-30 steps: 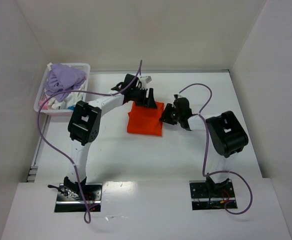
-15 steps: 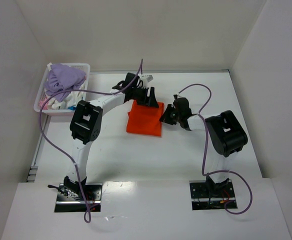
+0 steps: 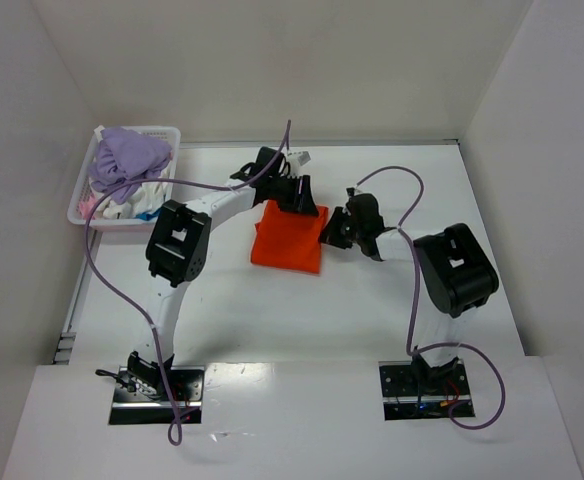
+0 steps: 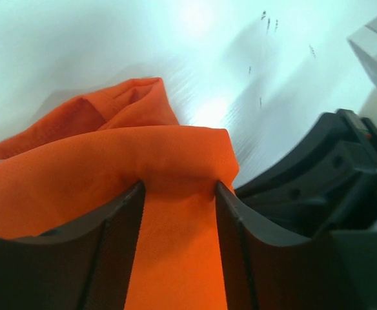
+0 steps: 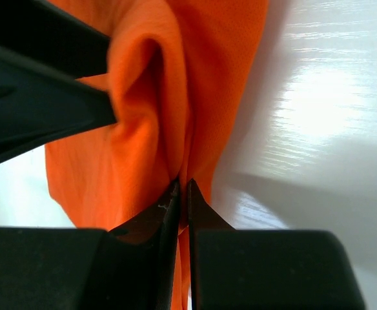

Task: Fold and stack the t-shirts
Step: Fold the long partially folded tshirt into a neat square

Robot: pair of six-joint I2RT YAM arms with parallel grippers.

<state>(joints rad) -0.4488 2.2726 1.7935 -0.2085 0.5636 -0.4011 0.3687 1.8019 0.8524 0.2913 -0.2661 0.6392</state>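
Orange t-shirt [image 3: 289, 240] folded into a rough square, mid-table on the white table [image 3: 272, 310], between the two arms; plain, no print seen; far edge bunched under the left gripper [image 3: 298, 196], right edge met by the right gripper [image 3: 334, 232]

Left wrist view: left gripper [image 4: 179, 188] with jaws partly closed; a thick band of orange cloth filling the gap from finger [image 4: 121, 239] to finger; jaws still closing over the cloth, not yet gripped; a rolled fold standing just beyond the tips, bare table past that; black body of the right arm [image 4: 330, 174] close at the right

Right wrist view: right gripper [image 5: 182, 188] with jaws all but closed; only a thin edge of the orange cloth pinched between the tips; a deep fold running away from the pinch toward the far side; bare table to the right of the cloth; black fingers of the left gripper crowding the upper left, just beside the cloth

Far left corner: white lattice basket [image 3: 164, 131], well apart from the t-shirt; lilac cloth [image 3: 127, 155] heaped in it, above the rim; whether a shirt, cannot tell; small pink and blue bits beneath, too small to name

Purple cable [image 3: 102, 285] looping along each arm
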